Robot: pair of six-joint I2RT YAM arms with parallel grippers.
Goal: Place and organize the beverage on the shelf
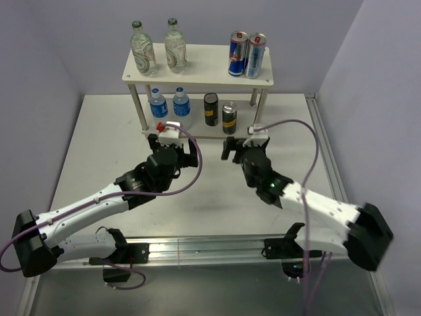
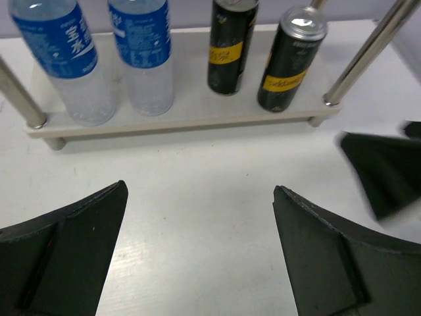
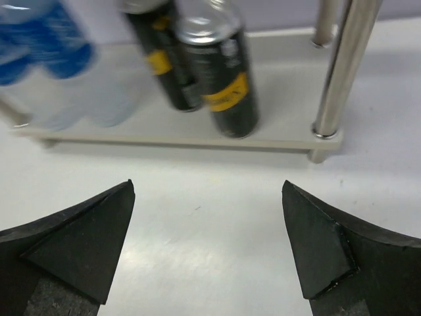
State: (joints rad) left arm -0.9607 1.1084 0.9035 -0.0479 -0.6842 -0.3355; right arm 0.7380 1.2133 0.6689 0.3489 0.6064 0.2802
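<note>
The shelf (image 1: 207, 64) stands at the back of the table. Its top board carries two clear green-capped bottles (image 1: 143, 49) (image 1: 175, 47). On the lower board (image 2: 191, 108) stand two blue-labelled water bottles (image 2: 62, 52) (image 2: 141, 46) and two short dark cans (image 2: 230, 46) (image 2: 289, 59), all upright. My left gripper (image 1: 172, 139) hovers in front of the lower tier, open and empty. My right gripper (image 1: 240, 146) sits beside it, just before the right-hand dark can (image 3: 227, 79), also open with only bare table between its fingers.
Two tall blue-and-silver cans (image 1: 247, 54) stand at the right end of the top board. Thin metal legs (image 3: 342, 66) hold the shelf at its corners. The right gripper's dark finger (image 2: 385, 168) shows at the right edge of the left wrist view. Walls close in behind and beside.
</note>
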